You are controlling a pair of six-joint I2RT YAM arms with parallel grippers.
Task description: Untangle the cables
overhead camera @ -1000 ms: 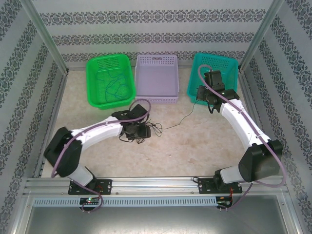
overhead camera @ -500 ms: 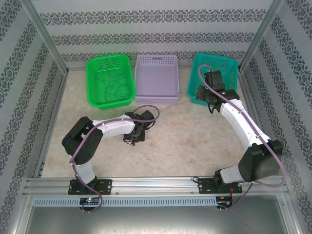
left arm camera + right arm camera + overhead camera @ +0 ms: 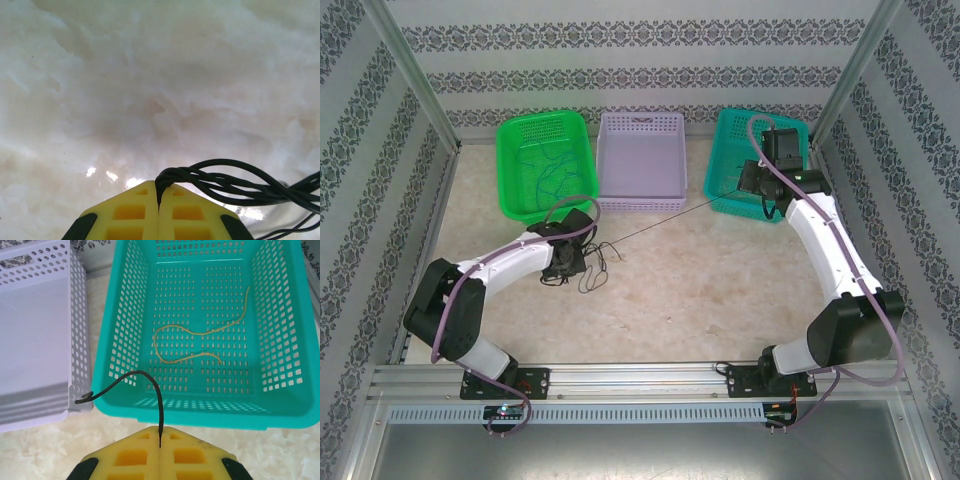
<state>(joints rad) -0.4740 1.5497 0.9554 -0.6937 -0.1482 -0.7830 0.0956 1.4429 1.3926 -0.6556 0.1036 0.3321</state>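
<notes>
We hold both grippers shut: the left gripper (image 3: 159, 191) on the black cable tangle (image 3: 176, 175) at centre-left of the top view, the right gripper (image 3: 160, 436) on one black strand (image 3: 160, 415) running diagonally to the upper right.

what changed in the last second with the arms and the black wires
The left tool closed on the black tangle and drew it left. The right tool, shut on one black strand, moved away toward the teal basket, pulling that strand taut. The green basket with its blue cable, the lavender basket and the yellow cable stayed put.
</notes>
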